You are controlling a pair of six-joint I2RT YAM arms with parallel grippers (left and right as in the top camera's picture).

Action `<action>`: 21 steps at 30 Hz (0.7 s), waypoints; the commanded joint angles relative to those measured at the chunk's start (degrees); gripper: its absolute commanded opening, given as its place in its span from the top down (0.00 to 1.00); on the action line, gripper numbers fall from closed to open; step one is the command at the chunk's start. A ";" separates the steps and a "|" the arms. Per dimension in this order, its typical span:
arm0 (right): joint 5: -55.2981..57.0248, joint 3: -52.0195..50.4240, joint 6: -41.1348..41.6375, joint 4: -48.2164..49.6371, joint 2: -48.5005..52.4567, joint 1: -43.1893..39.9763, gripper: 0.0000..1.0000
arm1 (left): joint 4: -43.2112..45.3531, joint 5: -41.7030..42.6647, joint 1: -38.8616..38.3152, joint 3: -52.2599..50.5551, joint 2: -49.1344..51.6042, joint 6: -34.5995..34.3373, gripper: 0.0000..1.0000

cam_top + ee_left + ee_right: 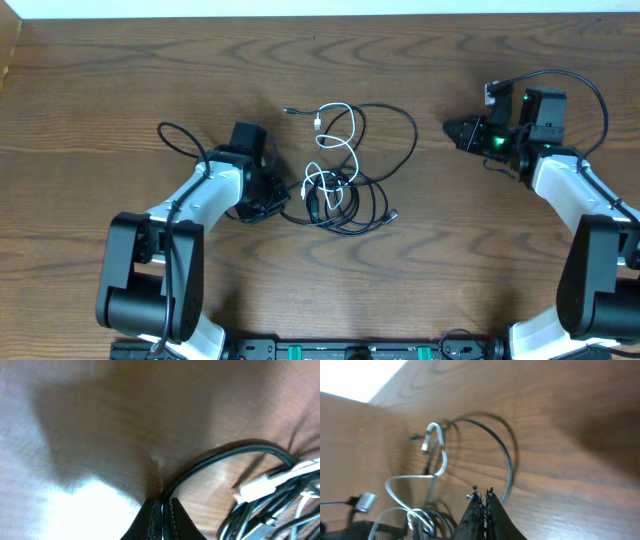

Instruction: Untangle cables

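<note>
At the middle of the table (pixel 120 80), the cables (pixel 345 175) lay in one heap; no cord had been pulled free.

Nearest the near edge, the left gripper (pixel 161 506) sat at the heap's left side, fingers pressed together; a black cable (pixel 240 449) arced away from right at their tips, and whether it was nipped between them I could not tell; just beyond lay the tight knot, black coils wound through the white cable (pixel 335 150); by my reading all the separating was left to do; the heap's long axis ran roughly from that near-left knot to a wide black loop at far right; two plug ends seemed to point far and left; farther still, apart from the loop, the right gripper (pixel 483 496) hovered with fingers pressed together on nothing.
</note>
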 commanded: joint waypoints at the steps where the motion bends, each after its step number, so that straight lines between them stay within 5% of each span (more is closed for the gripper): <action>1: 2.25 0.17 -2.27 -4.17 -1.11 2.08 0.96 | 3.32 3.28 -0.07 -1.86 1.99 0.94 0.92; 12: 1.81 0.15 8.00 -13.66 -1.11 6.38 0.99 | 13.73 7.02 -6.32 -1.86 1.99 0.96 0.93; 21: 0.09 0.17 1.86 -13.33 -1.18 14.05 0.99 | 17.00 3.96 -12.20 -1.86 1.99 0.98 0.92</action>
